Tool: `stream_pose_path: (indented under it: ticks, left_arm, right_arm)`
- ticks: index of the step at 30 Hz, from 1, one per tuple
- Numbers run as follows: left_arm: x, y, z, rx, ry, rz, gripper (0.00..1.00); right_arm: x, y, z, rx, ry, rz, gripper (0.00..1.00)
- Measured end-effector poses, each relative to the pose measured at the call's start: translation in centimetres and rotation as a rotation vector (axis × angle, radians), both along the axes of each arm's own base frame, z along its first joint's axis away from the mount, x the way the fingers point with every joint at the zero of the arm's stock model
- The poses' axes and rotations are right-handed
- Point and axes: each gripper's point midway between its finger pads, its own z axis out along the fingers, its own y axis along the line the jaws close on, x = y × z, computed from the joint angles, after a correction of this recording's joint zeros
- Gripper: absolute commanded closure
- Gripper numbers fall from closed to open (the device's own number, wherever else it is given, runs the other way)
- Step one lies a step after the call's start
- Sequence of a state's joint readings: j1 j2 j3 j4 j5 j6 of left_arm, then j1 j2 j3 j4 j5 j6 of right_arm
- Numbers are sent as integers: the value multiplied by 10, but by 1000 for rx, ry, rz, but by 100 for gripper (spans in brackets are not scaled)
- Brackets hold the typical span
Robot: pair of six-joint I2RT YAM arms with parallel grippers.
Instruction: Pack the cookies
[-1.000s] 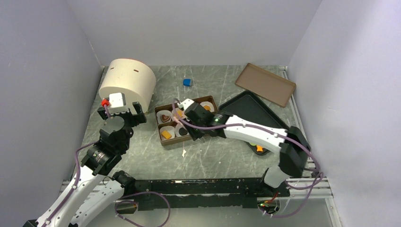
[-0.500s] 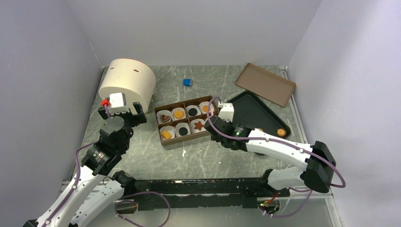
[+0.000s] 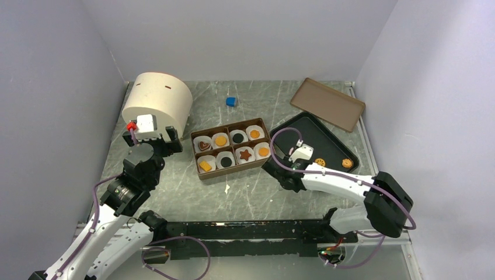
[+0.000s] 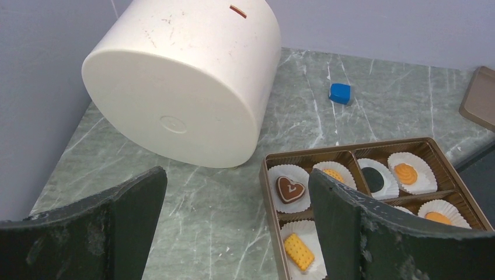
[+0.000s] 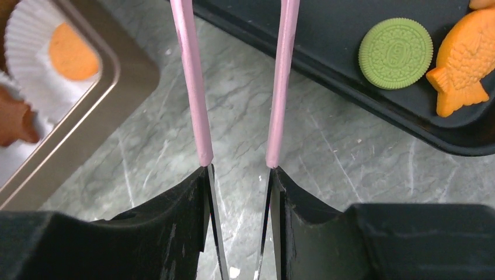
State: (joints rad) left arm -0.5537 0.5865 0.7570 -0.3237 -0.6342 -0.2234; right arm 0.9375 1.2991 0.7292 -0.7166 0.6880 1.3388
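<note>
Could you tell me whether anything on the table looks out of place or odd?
Two things. The big white cylinder at the back left lies on its side rather than upright. A small pale scrap lies loose on the table in front of the cookie box.

Readable text: none in any view.
Green round cookie (image 5: 396, 53): a pressed pattern of rings and small marks on its face, too fine to make out as letters.
Heart cookie (image 4: 290, 188): a white icing outline with a squiggle inside, which cannot be read as a character.
White drum (image 4: 181, 81): two short brown dashes near its upper edge and a faint moulded circle on its flat end, with no lettering on either.
</note>
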Motion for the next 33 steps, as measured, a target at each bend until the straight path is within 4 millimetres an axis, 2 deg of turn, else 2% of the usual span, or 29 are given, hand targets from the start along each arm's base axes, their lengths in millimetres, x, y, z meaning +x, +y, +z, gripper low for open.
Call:
stream_pose_path:
  ticks: [8,10,12,22,27,33]
  left_arm:
    - [0,0,0,0,0,-2,4]
    - [0,0,0,0,0,-2,4]
    - [0,0,0,1,1,-2,4]
    - [1,-2,-2,3,7,-8,4]
    - [2,-3,-3,6,11,-9,4]
    - [2,-3,-3,6,11,-9,4]
  right_arm:
    - [7,-9,-30,17,66,-112,54]
    - [6,-9,-38,4,89,-123,43]
    - [6,-7,-43,-3,106,-132,36]
    - [11,-2,-42,1,107,-139,34]
    - [9,-5,-29,12,96,-138,29]
    - [18,-1,14,58,21,-95,17]
